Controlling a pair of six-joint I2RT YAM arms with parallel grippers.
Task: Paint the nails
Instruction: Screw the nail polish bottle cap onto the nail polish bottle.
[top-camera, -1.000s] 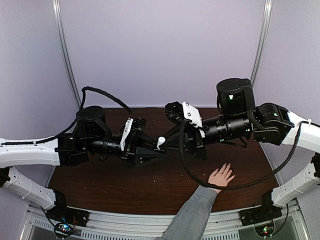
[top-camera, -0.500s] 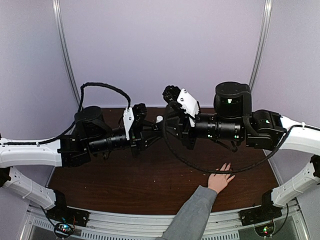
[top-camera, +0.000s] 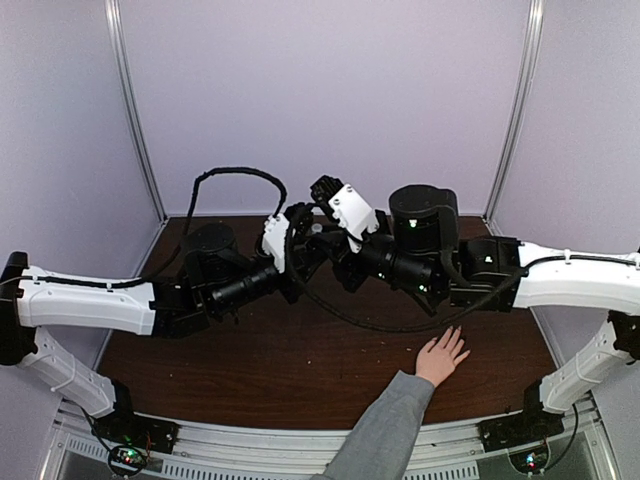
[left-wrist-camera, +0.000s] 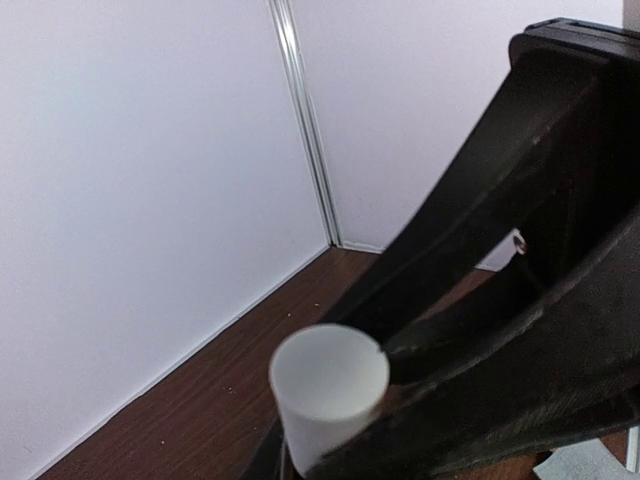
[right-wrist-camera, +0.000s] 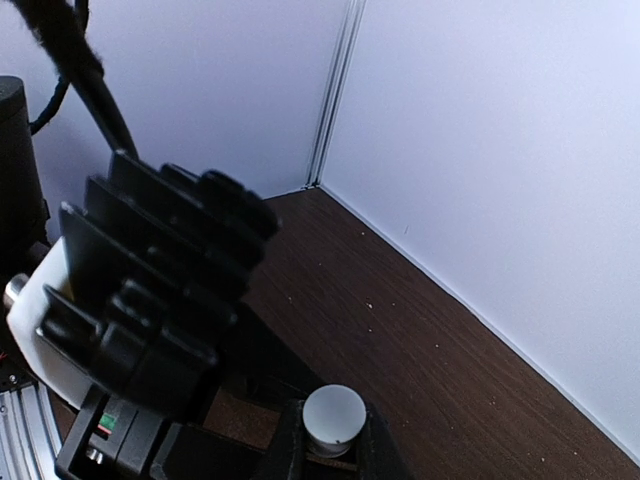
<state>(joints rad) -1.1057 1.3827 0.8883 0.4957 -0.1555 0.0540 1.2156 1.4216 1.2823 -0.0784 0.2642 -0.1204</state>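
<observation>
A light-skinned hand (top-camera: 441, 355) in a grey sleeve (top-camera: 385, 430) lies palm down with spread fingers on the near right of the table. Its nails (top-camera: 457, 331) are too small to make out. Both arms meet above the table's back middle. My left gripper (top-camera: 305, 244) (left-wrist-camera: 318, 445) is shut low on a polish bottle whose body is hidden. Only the bottle's white cap (top-camera: 316, 228) (left-wrist-camera: 328, 385) (right-wrist-camera: 333, 415) shows. My right gripper (top-camera: 322, 232) (right-wrist-camera: 333, 445) is shut on that cap, one dark finger on each side. Both grippers are far from the hand.
The brown wooden table (top-camera: 300, 370) is boxed in by pale walls at the back and sides, with metal corner posts (top-camera: 135, 120). Black cables (top-camera: 230, 175) loop over the arms. An aluminium rail (top-camera: 250, 445) runs along the near edge.
Both grippers, joined at the white cap, sank slightly and moved toward the back wall. Both arms turned to point more toward the back. The hand stayed put.
</observation>
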